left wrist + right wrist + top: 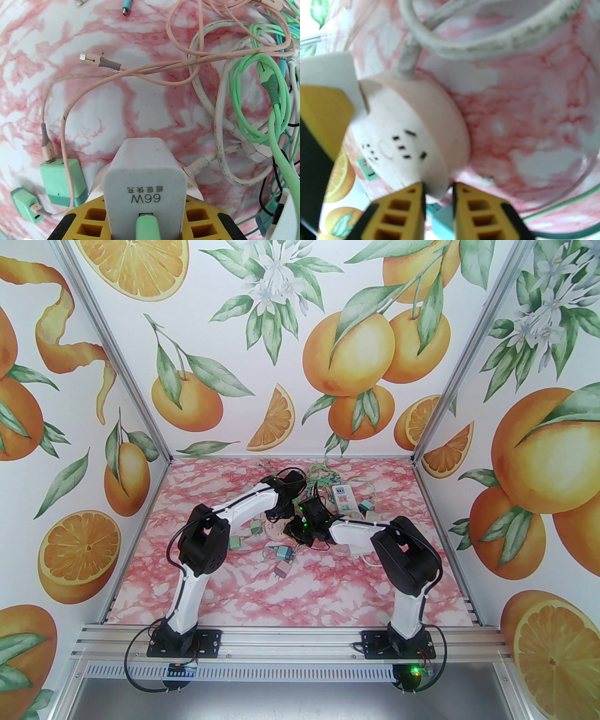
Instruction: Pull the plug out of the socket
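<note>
- Plainly, on my left the risk is a crooked pull: if I drag the white plug (144, 164) sideways, its pins may bind and the round pink socket (421, 121) rides up with it.
- On my right, my hold is only a pinch on the socket's rim; it could slip free, and the white cord (487, 44) may tug the cable tangle (257, 98).
- My left hand (145, 208) is well open, clamped on the plug's sides, with a green lead (146, 225) running out between my fingers.
- My right hand (438, 199) is narrowly open, gripping the socket's edge near the middle of the table (262, 587).
</note>
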You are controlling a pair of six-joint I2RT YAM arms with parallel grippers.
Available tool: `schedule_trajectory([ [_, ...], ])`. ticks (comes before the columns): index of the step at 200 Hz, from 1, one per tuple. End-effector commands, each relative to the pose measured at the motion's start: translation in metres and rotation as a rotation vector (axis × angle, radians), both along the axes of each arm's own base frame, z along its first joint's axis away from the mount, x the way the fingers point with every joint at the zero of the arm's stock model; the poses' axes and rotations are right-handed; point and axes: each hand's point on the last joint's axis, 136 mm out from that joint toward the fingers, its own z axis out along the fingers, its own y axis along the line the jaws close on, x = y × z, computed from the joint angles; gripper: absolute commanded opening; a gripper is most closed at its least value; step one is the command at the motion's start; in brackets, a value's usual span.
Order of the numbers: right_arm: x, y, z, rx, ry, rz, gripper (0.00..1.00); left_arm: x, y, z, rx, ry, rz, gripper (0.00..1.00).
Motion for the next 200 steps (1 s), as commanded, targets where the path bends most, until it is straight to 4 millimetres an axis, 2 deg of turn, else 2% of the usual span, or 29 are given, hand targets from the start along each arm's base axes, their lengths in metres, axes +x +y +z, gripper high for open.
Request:
schedule_trajectory([
  [1,-0.052,-0.065,-0.094,-0.336,0.229,-0.033,0.23,-0.002,-0.018,0.025,-0.138,0.005,-0.017,0.15],
  [34,-0.053,-0.064,-0.094,-0.336,0.229,-0.032,0.23,0.006,-0.004,0.019,-0.198,0.022,0.049,0.15],
  [72,-0.052,-0.064,-0.093,-0.337,0.228,-0.03,0.23,0.005,-0.006,0.018,-0.222,0.035,0.046,0.15],
  [104,-0.052,-0.063,-0.094,-0.336,0.232,-0.026,0.23,0.0,-0.018,0.028,-0.122,-0.009,-0.036,0.15],
  [142,-0.05,-0.061,-0.093,-0.335,0.231,-0.023,0.23,-0.017,-0.038,0.015,-0.079,0.019,-0.097,0.15],
  [173,-0.049,-0.061,-0.092,-0.338,0.229,-0.023,0.23,-0.017,-0.034,0.014,-0.091,0.028,-0.08,0.15],
  [200,-0.05,-0.062,-0.092,-0.339,0.23,-0.022,0.24,-0.008,-0.022,0.014,-0.159,0.047,-0.027,0.14],
])
